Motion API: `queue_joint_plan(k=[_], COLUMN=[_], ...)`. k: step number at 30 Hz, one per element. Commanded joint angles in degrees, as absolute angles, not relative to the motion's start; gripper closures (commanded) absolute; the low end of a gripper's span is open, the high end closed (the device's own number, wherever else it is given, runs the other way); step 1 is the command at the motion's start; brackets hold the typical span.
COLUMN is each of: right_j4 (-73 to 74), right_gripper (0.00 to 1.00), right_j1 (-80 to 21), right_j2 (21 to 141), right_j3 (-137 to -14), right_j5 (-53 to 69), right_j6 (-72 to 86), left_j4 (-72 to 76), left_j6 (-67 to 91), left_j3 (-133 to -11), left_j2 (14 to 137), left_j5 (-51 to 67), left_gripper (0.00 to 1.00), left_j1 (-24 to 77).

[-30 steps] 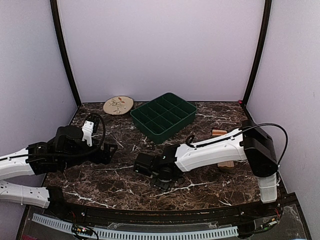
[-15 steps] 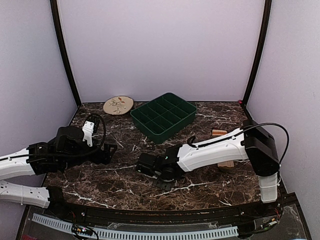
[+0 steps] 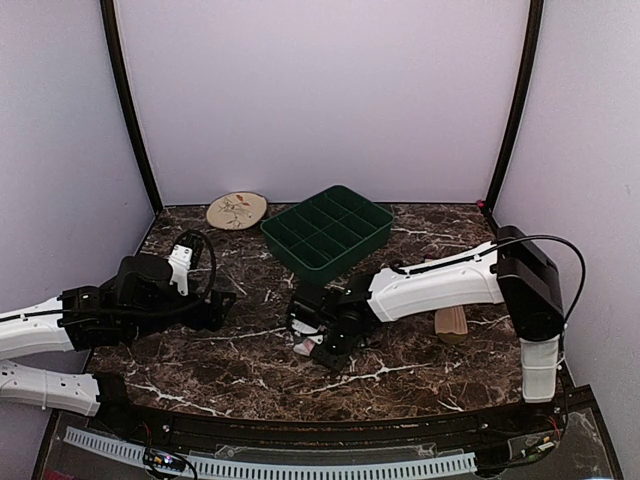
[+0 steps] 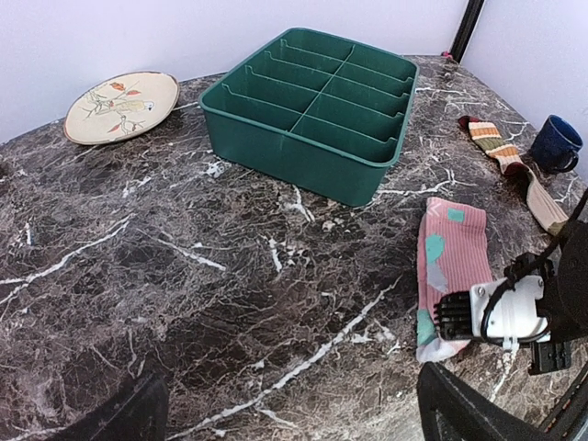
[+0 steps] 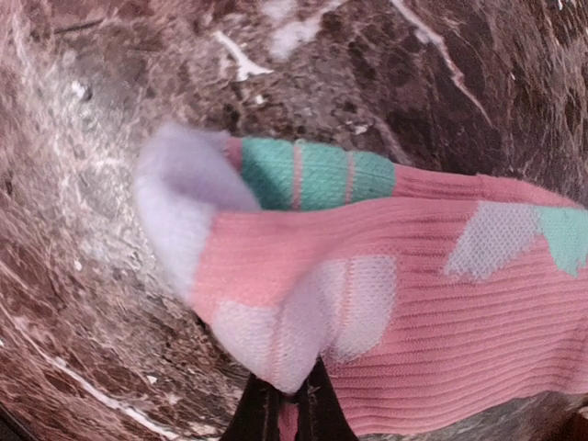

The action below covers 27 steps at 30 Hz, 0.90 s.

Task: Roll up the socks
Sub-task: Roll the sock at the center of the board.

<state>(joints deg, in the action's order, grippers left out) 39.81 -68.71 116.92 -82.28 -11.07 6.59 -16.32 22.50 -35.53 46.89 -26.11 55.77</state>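
The pink sock (image 4: pixel 452 250) lies flat on the marble table, with its white toe end toward me. My right gripper (image 5: pixel 288 404) is shut, pinching a fold of fabric near the pink sock's (image 5: pixel 441 303) toe end. From above, the right gripper (image 3: pixel 314 343) sits at the table's middle front and only a pale bit of the pink sock (image 3: pixel 302 348) shows beside it. The tan sock (image 4: pixel 514 167) with its striped cuff lies farther right, partly hidden in the top view (image 3: pixel 450 322). My left gripper (image 3: pixel 218 304) hovers open to the left, holding nothing, a short way from the sock.
A green divided tray (image 3: pixel 328 231) stands at the back centre, and a beige patterned plate (image 3: pixel 237 210) lies at the back left. A dark blue mug (image 4: pixel 556 142) stands beyond the tan sock. The right arm (image 3: pixel 440 285) stretches across the right half of the table.
The right gripper has closed from open onto the pink sock's toe end and barely shifted. The left arm has barely moved.
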Motion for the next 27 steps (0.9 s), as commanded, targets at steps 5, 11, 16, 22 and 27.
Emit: queue_joint_plan(k=[5, 11, 16, 22, 27], right_j4=[43.1, 39.3, 33.5, 26.6, 24.5], right_gripper=[1.00, 1.00, 1.00, 1.00, 1.00], right_j1=[-66.7, -63.0, -58.2, -54.1, -52.2], right_j2=[115.1, 111.5, 108.4, 108.0, 109.2], right_j3=[-81.1, -78.0, -73.7, -68.1, -65.6], right_j5=[-1.2, 11.5, 25.0, 38.6, 44.2], right_j6=[7.9, 10.3, 13.9, 17.8, 18.1], left_j4=[-14.0, -10.7, -6.6, -1.8, 1.1], left_j6=[21.4, 18.1, 13.1, 8.2, 3.3], left_j3=[-34.3, -33.3, -33.2, -33.4, -36.0], left_j2=[47.3, 49.2, 52.0, 56.7, 64.0], left_j5=[-24.2, -19.2, -13.0, -5.1, -2.5], left_gripper=[0.03, 0.02, 0.01, 0.01, 0.01], left_j1=[55.4, 55.5, 55.5, 55.7, 58.3])
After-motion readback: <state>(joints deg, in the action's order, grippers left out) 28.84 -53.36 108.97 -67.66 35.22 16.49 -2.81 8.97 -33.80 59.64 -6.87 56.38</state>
